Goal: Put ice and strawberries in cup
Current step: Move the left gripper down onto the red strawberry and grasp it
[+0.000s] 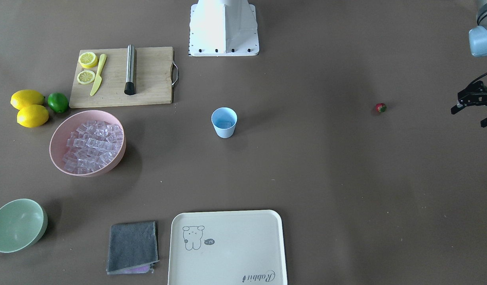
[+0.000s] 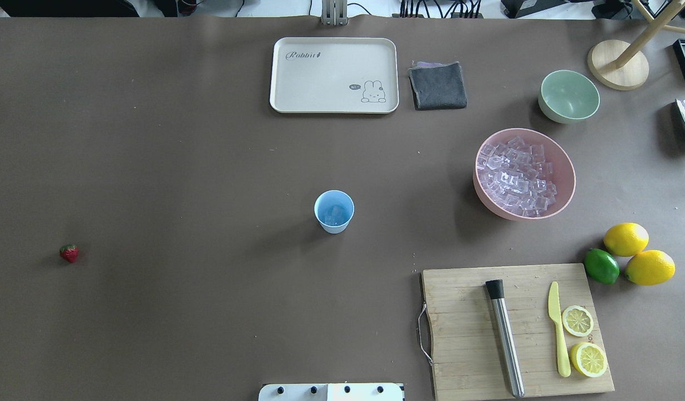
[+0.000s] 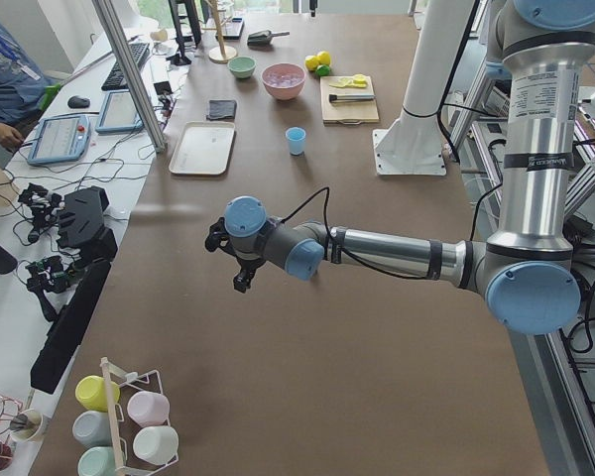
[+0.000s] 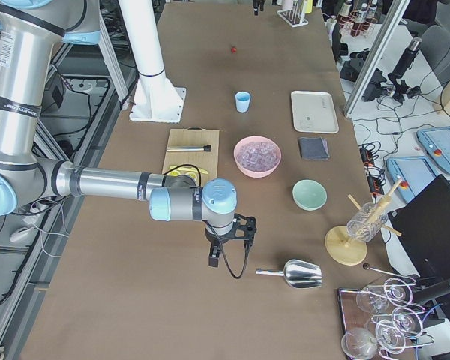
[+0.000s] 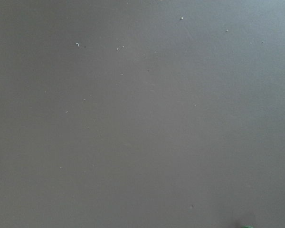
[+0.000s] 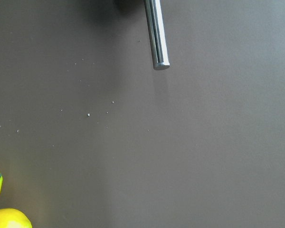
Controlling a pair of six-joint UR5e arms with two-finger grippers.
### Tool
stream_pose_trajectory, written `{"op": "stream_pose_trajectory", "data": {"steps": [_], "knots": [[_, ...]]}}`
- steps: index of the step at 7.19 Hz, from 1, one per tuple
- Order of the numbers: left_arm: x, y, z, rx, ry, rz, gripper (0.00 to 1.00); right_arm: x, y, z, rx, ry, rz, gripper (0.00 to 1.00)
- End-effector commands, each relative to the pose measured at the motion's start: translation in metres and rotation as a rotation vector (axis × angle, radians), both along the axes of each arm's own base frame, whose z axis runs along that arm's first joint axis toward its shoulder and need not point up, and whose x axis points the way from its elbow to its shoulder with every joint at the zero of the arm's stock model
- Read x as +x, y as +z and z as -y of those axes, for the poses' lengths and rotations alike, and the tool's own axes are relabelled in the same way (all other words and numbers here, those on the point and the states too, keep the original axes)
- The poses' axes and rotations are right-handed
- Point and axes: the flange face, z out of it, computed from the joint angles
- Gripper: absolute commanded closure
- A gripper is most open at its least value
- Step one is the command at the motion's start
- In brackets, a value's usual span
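**Arm pose**
- Left arm (image 3: 377, 253): held low and nearly level over the brown table (image 2: 181, 167), wrist bent so the left gripper (image 1: 468, 118) points down. Its fingers are spread wide with nothing between them. It hangs near the small red strawberry with a green leafy top (image 2: 69, 253), clear of it.
- Right arm (image 4: 105, 182): forearm level, right gripper (image 4: 229, 241) pointing down near a metal scoop (image 4: 300, 274). Its fingers are spread wide.

**Layout, overhead view, clock positions taken from the cup**
- 9 o'clock, well apart: strawberry, quantity 1, on the bare table.
- Centre: light blue tapered plastic cup (image 2: 334, 226), quantity 1, upright. It holds a few clear glassy ice cubes (image 2: 335, 214).
- 12 o'clock: cream rectangular tray (image 2: 298, 83), quantity 1.
- 1 o'clock: folded grey cloth (image 2: 437, 85), quantity 1.
- 2 o'clock: pale green bowl (image 2: 569, 96), quantity 1.
- Between 2 and 3 o'clock: pink round bowl (image 2: 562, 161), quantity 1, heaped with ice cubes too many to count.
- Between 3 and 4 o'clock: whole yellow lemons (image 2: 626, 239), quantity 2, and a green lime (image 2: 601, 266), quantity 1, clustered together.
- 4 o'clock: wooden cutting board (image 2: 459, 312), quantity 1. It carries 1 steel muddler (image 2: 505, 340), 1 yellow plastic knife (image 2: 558, 328) and 2 lemon pieces (image 2: 577, 321).
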Motion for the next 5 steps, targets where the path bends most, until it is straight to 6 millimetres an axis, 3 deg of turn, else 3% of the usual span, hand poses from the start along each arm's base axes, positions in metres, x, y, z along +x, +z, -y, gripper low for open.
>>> {"op": "stream_pose_trajectory", "data": {"steps": [1, 3, 5], "knots": [[0.058, 0.017, -0.051, 0.01, -0.06, -0.013, 0.0, 0.0, -0.001, 0.0, 0.001, 0.0, 0.002, 0.0], [0.1, 0.028, -0.092, 0.035, -0.067, 0.006, 0.0, 0.0, -0.001, 0.001, 0.003, 0.0, 0.002, 0.0], [0.138, 0.013, -0.104, -0.001, -0.111, 0.017, 0.0, 0.0, -0.002, 0.003, 0.006, 0.0, 0.003, 0.0]]}}
